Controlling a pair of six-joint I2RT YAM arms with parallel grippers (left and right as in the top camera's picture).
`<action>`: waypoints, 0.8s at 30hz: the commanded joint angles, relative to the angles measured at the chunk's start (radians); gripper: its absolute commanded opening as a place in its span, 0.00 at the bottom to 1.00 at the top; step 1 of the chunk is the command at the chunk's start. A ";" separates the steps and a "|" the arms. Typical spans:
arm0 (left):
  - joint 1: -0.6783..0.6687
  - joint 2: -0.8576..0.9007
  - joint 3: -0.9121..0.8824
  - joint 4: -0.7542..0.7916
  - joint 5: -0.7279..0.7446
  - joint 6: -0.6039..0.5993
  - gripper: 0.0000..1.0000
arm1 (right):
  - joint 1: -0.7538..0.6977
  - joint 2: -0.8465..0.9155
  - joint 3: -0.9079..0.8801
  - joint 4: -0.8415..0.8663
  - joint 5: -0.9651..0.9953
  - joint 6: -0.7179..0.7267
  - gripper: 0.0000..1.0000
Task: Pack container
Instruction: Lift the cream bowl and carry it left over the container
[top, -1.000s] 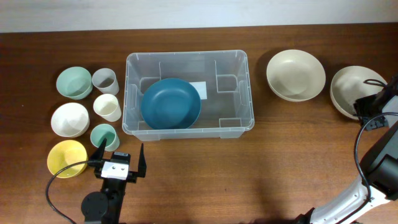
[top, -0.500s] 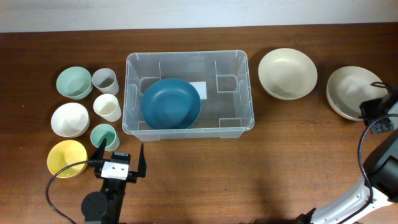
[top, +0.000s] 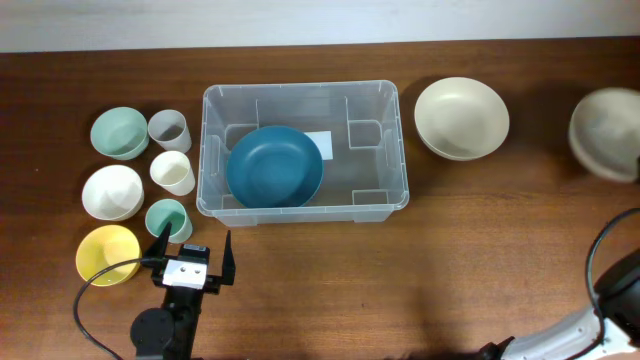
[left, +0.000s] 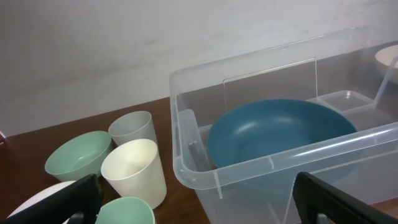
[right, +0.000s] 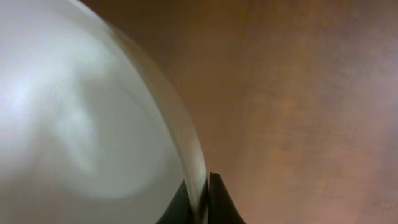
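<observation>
The clear plastic container (top: 300, 95) stands mid-table with a dark blue bowl (top: 275, 165) inside and a white label (top: 320, 143) on its base. It also shows in the left wrist view (left: 273, 165), with the blue bowl (left: 280, 130) in it. My left gripper (top: 193, 250) is open and empty near the table's front, just left of the container's front corner (left: 199, 205). My right gripper (right: 200, 198) is shut on the rim of a beige bowl (right: 81, 124). That bowl appears blurred at the far right edge of the overhead view (top: 606, 133), where the gripper itself is hidden.
Left of the container stand a green bowl (top: 119, 132), a grey cup (top: 168, 129), a cream cup (top: 172, 172), a white bowl (top: 111, 191), a teal cup (top: 166, 218) and a yellow bowl (top: 106, 253). A second beige bowl (top: 461, 118) sits right of the container.
The right gripper has taken the far-right beige bowl by its rim and carried it up and to the right. The other beige bowl shifted slightly left. The left arm has not moved.
</observation>
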 joint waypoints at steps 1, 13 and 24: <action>0.006 -0.007 -0.006 0.000 0.003 0.016 1.00 | 0.043 -0.154 0.081 0.002 -0.309 -0.046 0.04; 0.006 -0.007 -0.006 0.000 0.003 0.016 1.00 | 0.589 -0.300 0.081 -0.144 -0.452 -0.275 0.04; 0.006 -0.007 -0.006 0.000 0.003 0.016 1.00 | 1.111 -0.107 0.081 -0.078 -0.190 -0.216 0.04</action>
